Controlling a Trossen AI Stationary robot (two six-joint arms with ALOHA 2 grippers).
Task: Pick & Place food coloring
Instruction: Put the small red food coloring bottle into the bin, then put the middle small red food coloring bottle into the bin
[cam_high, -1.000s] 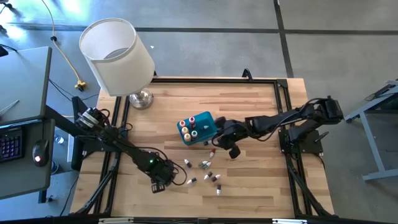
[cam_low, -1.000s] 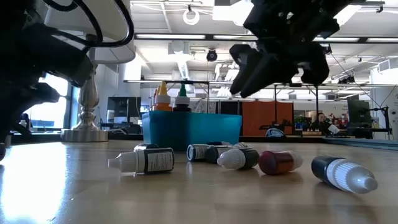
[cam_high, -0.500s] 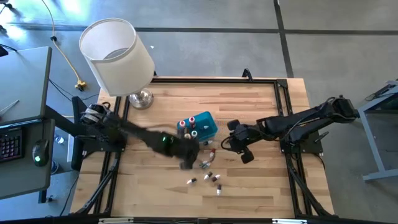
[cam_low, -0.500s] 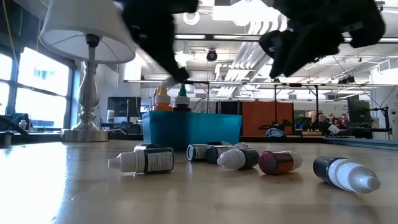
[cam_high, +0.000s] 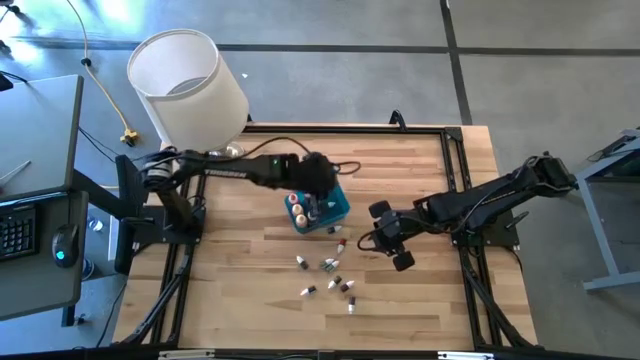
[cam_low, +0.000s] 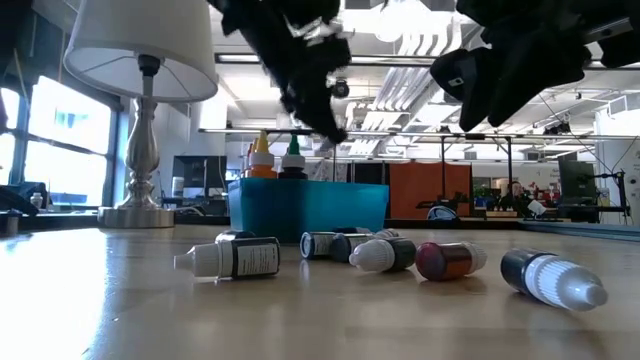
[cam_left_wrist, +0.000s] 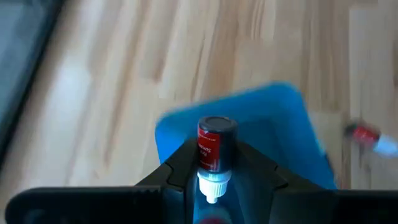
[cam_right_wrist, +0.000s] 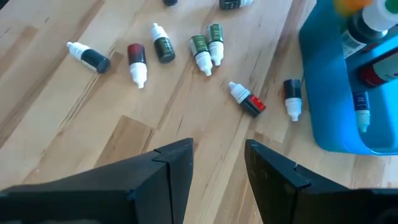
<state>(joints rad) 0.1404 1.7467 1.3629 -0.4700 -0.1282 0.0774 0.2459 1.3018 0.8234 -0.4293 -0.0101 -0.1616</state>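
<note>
Several tiny food coloring bottles (cam_high: 330, 275) lie on their sides on the wooden table, near of the teal bin (cam_high: 337, 205); they also show in the low view (cam_low: 400, 255) and the right wrist view (cam_right_wrist: 205, 46). A few bottles stand in the bin (cam_low: 275, 160). My left gripper (cam_high: 315, 175) hovers over the bin, shut on one red-labelled bottle (cam_left_wrist: 210, 146). My right gripper (cam_high: 388, 242) is open and holds nothing, to the right of the bin and above the table (cam_right_wrist: 217, 168). My left gripper pinches the red-labelled bottle between its two fingers (cam_left_wrist: 180, 165), at the body (cam_left_wrist: 209, 155) just past the white cap. The bottle lies along the fingers, cap toward the wrist and dark base sticking out past the fingertips. It is lifted clear, over the bin (cam_left_wrist: 261, 118).
A table lamp with a white shade (cam_high: 190, 90) stands on its metal base (cam_high: 228, 158) at the table's far left corner. A black frame rims the table (cam_high: 455, 150). Bare wood lies along the table's near edge and at its far right.
My left gripper has swept from the table's near-left part toward the far edge and right, rising until it stands over the bin. My right gripper has drawn back from the bin toward the table's right and slightly near. The bottles on the table have stayed put.
</note>
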